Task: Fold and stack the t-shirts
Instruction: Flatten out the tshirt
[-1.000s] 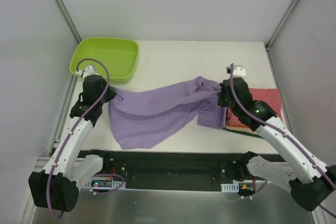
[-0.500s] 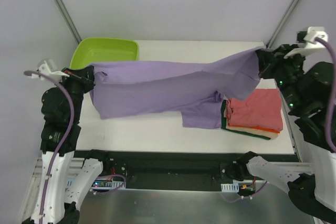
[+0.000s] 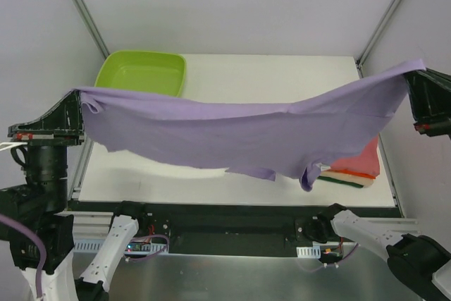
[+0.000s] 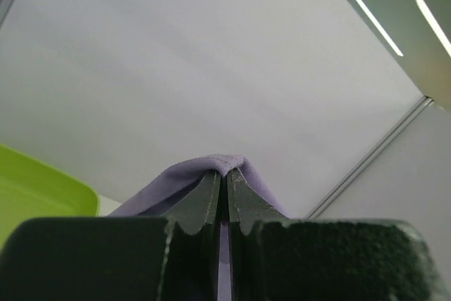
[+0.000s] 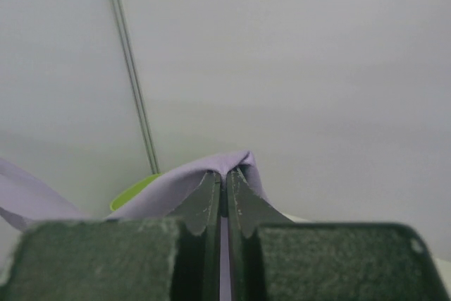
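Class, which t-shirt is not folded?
The lilac-purple t-shirt: it hangs spread in the air, pinched by the left gripper and right gripper, while the others lie folded in a stack.

A shirt (image 3: 246,128) is stretching above the desk (image 3: 282,75), left edge to right; a tub (image 3: 137,72) is sitting at the far-left corner, folded shirts (image 3: 356,170) lying near-right beneath.

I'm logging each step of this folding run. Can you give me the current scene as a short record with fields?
held item: purple shirt, stretched wide in the air between both arms, sagging in the middle
left tool: shut on the shirt's left end
right tool: shut on the shirt's right end
folded stack: red on top, orange and dark green edges below, near right of the table, partly hidden by the shirt
green tub: far left corner
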Controlling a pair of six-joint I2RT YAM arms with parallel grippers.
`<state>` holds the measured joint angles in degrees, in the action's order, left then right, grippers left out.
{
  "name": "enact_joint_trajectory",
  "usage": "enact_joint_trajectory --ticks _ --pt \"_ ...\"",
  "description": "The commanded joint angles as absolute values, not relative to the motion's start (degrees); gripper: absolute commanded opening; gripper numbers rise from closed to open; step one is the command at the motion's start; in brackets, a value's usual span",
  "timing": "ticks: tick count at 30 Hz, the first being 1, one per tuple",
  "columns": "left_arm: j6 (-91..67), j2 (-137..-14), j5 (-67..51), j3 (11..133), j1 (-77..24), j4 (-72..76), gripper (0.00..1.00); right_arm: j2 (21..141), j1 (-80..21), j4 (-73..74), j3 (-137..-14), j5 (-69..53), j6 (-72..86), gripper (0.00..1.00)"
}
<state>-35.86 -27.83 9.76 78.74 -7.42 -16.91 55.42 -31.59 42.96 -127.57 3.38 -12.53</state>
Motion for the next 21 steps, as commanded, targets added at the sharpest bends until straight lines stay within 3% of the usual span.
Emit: enact_joint_trajectory --ticks 1,5,14,21 --pt "-35.60 -28.03 7.65 83.57 -7.03 -16.00 0.00 54.58 -31.38 34.90 -129.55 0.97 -13.80 0.01" --pt "-35.86 -32.25 6.16 86.04 -7.03 -16.52 0.00 57.73 -31.46 34.63 -132.89 4.37 -15.73 0.01" --pt "-35.77 -44.90 15.28 77.63 -7.03 -16.26 0.00 75.39 -30.59 27.70 -126.59 34.16 -31.98 0.01" --pt "-38.14 -59.21 21.70 58.20 -7.03 -10.91 0.01 88.92 -20.05 18.74 -105.67 20.85 -17.07 0.01"
